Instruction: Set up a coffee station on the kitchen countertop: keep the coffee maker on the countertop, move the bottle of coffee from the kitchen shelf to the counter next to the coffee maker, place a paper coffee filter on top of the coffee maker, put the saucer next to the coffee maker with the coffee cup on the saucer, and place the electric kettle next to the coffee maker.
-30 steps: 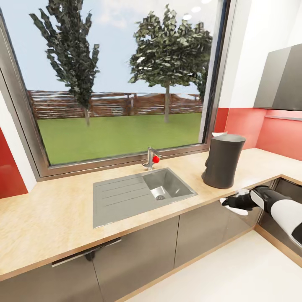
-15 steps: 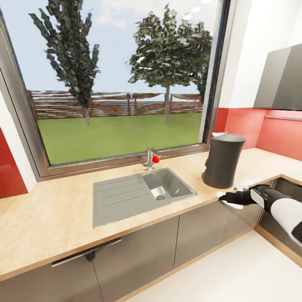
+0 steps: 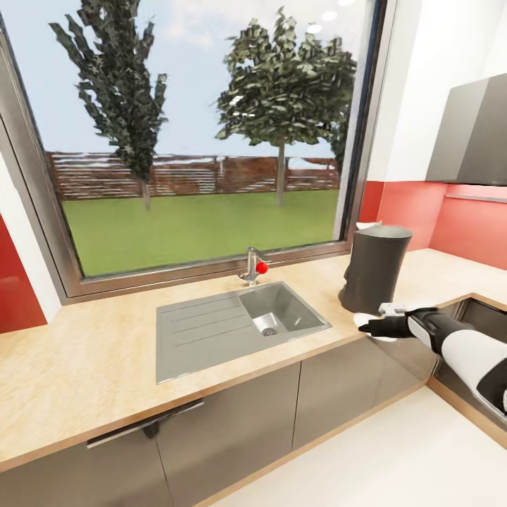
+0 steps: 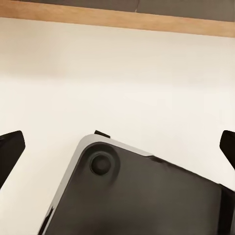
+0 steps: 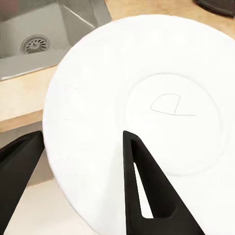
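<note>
Reaching in low from the corner of the room, the right claw carries the small flat round white saucer by its rim, one black finger lying across the top face and the other showing beside the edge, so the claw is pinching the disc rather than cradling it. That edge grip looks chosen so the plate stays roughly level and can be set flat on the long light wood-grain table without the fingers getting trapped underneath. Just beyond the claw, and very close to it, stands the tall dark grey matte coffee maker, which is where the saucer belongs, so I judge the arm is lining it up over the strip of table in front of that cylinder. Past the saucer's far rim, the right wrist view shows the grey steel sink with its round drain, which suggests the plate hangs near the table's front edge; a drop too early could tip it off. The left claw hangs spread wide and empty over pale floor, kept out of the way, its dark fingertips far apart above a dark rounded slab that I cannot identify.
</note>
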